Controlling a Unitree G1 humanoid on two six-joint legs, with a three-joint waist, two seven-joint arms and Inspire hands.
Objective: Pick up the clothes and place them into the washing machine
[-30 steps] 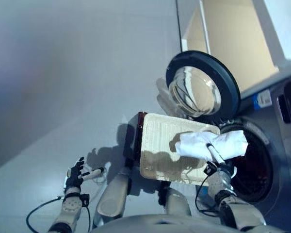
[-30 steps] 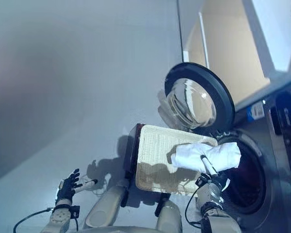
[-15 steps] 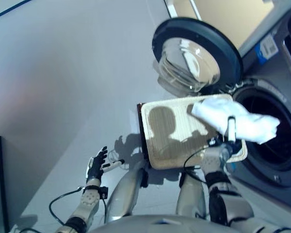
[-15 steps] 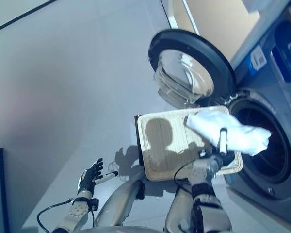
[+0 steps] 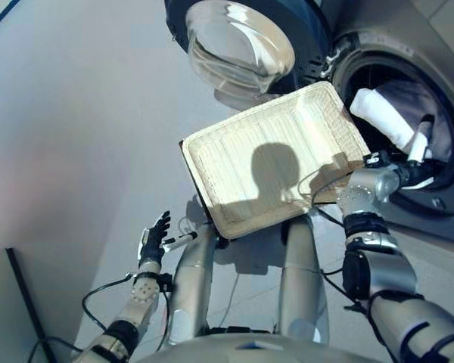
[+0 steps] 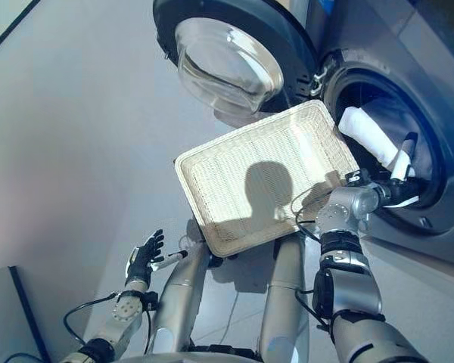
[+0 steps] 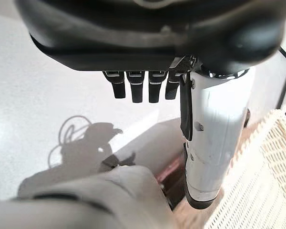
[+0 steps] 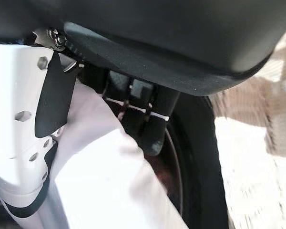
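The white cloth (image 5: 384,119) had left the wicker basket (image 5: 276,155) and now reached into the washing machine's drum (image 6: 408,128), past the round opening. The right hand (image 5: 412,160) was at the drum's mouth, its fingers (image 8: 148,119) curled on the cloth (thumb laid along it). The open door (image 5: 242,45) stood above the basket. The left hand (image 5: 153,240) hung low over the floor (image 5: 76,136), fingers spread, holding nothing.

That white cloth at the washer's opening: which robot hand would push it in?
The right robot hand. It already grips the white cloth at the washing machine's open drum. The left robot hand hangs open and empty low over the floor, far from the door.
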